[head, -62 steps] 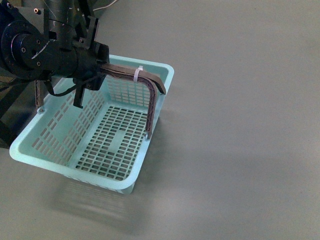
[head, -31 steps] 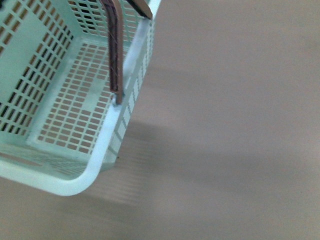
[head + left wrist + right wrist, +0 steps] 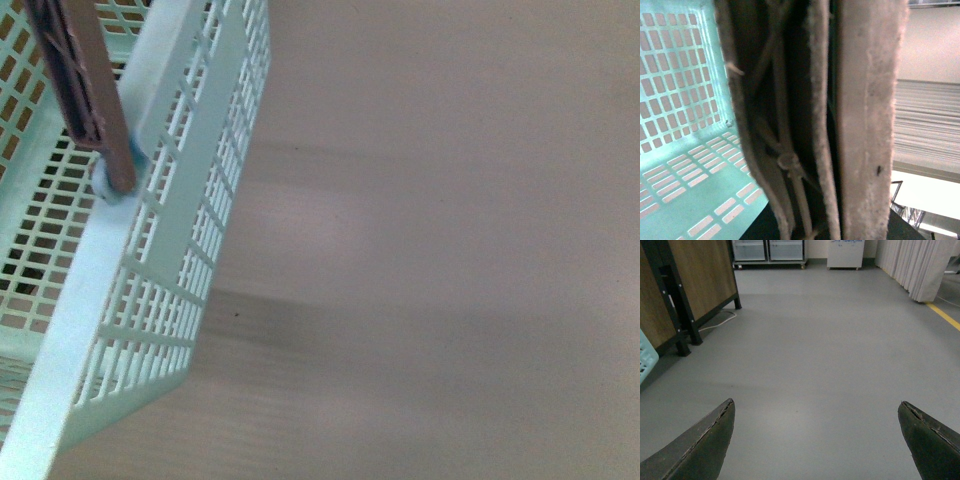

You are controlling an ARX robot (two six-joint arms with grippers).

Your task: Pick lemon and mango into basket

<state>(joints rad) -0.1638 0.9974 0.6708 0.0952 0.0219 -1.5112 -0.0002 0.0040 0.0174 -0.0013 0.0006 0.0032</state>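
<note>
Teal plastic fills the left of the front view. The light teal slotted rectangular shopping basket (image 3: pixel 170 230) is very close to the camera and steeply tilted, its long side wall running diagonally. The grey floor (image 3: pixel 450 250) and a soft shadow lie beyond it. The tilt and closeness suggest it hangs clear of the floor by its brown-grey swing handles (image 3: pixel 85 95), probably so it can be carried to the fruit.

In the left wrist view the 2 handle bands run straight through the frame at very close range, with thin moulded ribs in their hollow, with the basket's slotted floor behind them. That fits the left arm holding them, yet the left gripper's own fingers cannot be made out, so I cannot tell whether it is clamped or loose.

The right gripper (image 3: pixel 815 440) is spread wide. Its 2 dark fingertips (image 3: pixel 700 450) are far apart with only bare floor between them, pinching nothing. I judge it is free for picking.

Neither lemon nor mango shows in any view, and the visible parts of the basket hold no fruit, so both picks are yet to be done.

A white cabinet (image 3: pixel 845 252) at the far wall bears a blue mark too small to read. No brand or label is legible on the basket or elsewhere.
</note>
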